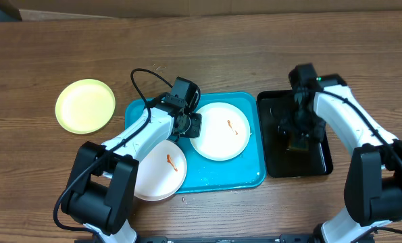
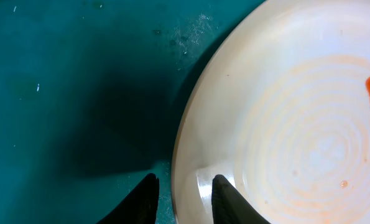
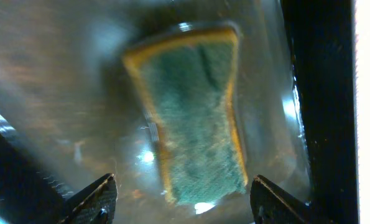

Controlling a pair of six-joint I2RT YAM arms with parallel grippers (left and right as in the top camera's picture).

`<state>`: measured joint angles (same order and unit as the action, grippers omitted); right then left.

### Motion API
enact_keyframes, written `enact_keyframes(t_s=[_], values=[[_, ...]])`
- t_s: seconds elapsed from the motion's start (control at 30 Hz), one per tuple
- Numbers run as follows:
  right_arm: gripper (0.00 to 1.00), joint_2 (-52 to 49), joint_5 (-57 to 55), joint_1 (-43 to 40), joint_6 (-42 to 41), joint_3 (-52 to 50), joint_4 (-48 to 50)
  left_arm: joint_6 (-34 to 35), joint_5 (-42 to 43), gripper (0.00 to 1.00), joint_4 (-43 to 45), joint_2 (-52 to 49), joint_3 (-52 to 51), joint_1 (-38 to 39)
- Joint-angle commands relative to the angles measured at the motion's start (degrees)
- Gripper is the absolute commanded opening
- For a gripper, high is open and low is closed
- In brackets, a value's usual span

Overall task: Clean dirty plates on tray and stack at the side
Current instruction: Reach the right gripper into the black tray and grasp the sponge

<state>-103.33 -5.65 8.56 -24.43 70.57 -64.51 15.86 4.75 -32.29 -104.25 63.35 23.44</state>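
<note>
Presently the left claw [image 2: 185,186] is narrow, astride the rim of a white plate [image 2: 296,124] on the teal tray [image 1: 214,177], not yet closed on it. The right claw [image 3: 185,196] stands wide open above a green sponge [image 3: 197,112] in the black tray [image 1: 317,165], gripping nothing. A second white plate [image 1: 161,170] overhangs the teal tray's corner; the yellow plate [image 1: 86,105] lies apart on the bench [image 1: 255,54].

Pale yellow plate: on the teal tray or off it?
Off. The pale yellow plate lies flat on the table, left of the teal tray and apart from it.
</note>
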Motion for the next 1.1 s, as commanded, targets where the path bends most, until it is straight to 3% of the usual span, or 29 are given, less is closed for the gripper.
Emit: enact_keyframes(t_s=[0.0,0.27,0.3,0.33,0.37,0.4,0.5,0.57,0.6,0.67,0.77,0.9,1.0,1.07], values=[[0.7,1.53,-2.69,-0.68,-0.94,-3.96,3.26,-1.53,0.83,0.31,-0.11,0.42,-0.31,0.31],[0.7,1.53,1.29,-0.57,-0.68,-9.79,11.56,-1.53,0.85,0.34,-0.13,0.42,-0.31,0.28],[0.66,1.53,1.25,-0.57,-0.66,-9.81,11.56,-1.53,0.85,0.34,-0.13,0.42,-0.31,0.28],[0.44,1.53,1.27,-0.57,-0.22,-9.81,11.54,-1.53,0.85,0.34,-0.15,0.42,-0.31,0.31],[0.09,1.53,1.36,-0.57,1.14,-9.81,11.47,-1.53,0.85,0.34,-0.17,0.42,-0.31,0.28],[0.04,1.53,1.75,-0.57,2.27,-9.77,11.21,-1.53,0.85,0.34,-0.22,0.42,-0.31,0.28],[0.04,1.55,3.13,-0.59,5.55,-8.74,9.44,-1.53,0.85,0.34,-0.24,0.42,-0.31,0.28],[0.47,1.55,3.15,-0.66,7.19,-7.04,7.61,-1.53,0.85,0.34,-0.24,0.42,-0.31,0.28],[0.61,1.55,3.1,-0.81,7.32,-6.03,6.99,-1.53,0.85,0.35,-0.24,0.42,-0.31,0.28],[0.77,1.55,2.71,-1.01,7.32,-4.83,7.23,-1.53,0.85,0.35,-0.22,0.42,-0.31,0.28],[0.91,1.53,1.07,-1.31,7.3,-4.59,9.27,-1.53,0.85,0.35,-0.24,0.42,-0.31,0.28],[0.9,1.53,0.59,-1.29,7.26,-4.81,10.95,-1.53,0.83,0.36,-0.44,0.42,-0.31,0.28],[0.81,1.53,0.72,-1.29,6.62,-6.51,12.74,-1.53,0.83,0.36,-0.42,0.42,-0.31,0.26],[0.59,1.53,0.81,-1.29,6.62,-7.91,13.57,-1.53,0.83,0.36,-0.42,0.42,-0.31,0.26]])
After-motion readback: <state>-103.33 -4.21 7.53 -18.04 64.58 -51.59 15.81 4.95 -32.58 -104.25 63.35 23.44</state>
